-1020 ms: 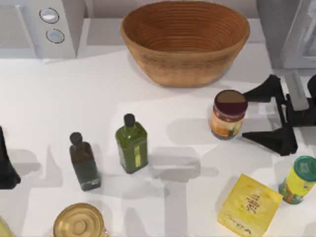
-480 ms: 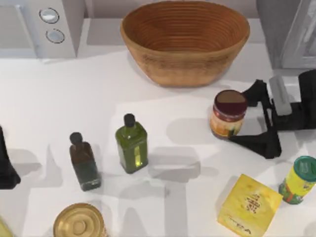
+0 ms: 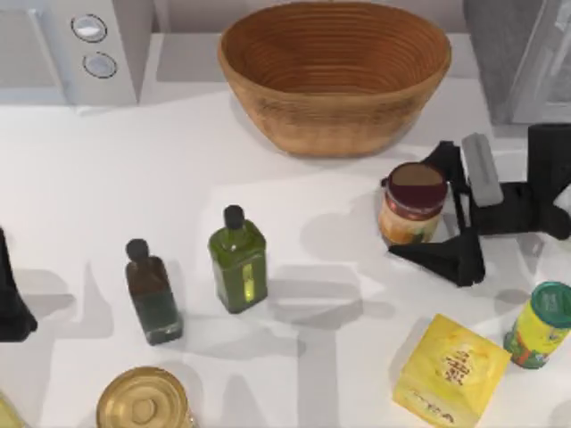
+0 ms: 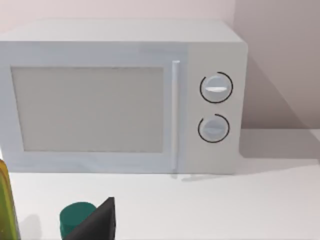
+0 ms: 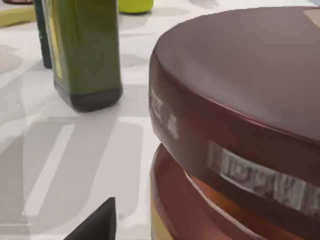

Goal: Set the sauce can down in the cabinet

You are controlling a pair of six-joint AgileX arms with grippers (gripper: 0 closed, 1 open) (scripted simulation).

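The right end effector (image 3: 426, 207) is sitting around the sauce can (image 3: 411, 205) with its fingers spread wide, one on the basket side and one on the near side of the can, and neither looks like it's actually squeezing yet. The can is standing upright on the white counter (image 3: 178, 160), just in front of the wicker basket (image 3: 335, 71) toward the right side. In the right wrist view the can's maroon lid (image 5: 240, 95) is looming huge, with the green oil bottle (image 5: 82, 50) standing farther off. The cabinet (image 3: 517, 53) is sitting at the back right corner, well apart from the can. The left arm (image 3: 11, 294) is parked at the left edge, and I can't tell what its fingers are doing. Its wrist camera is staring at the white microwave (image 4: 120, 95).
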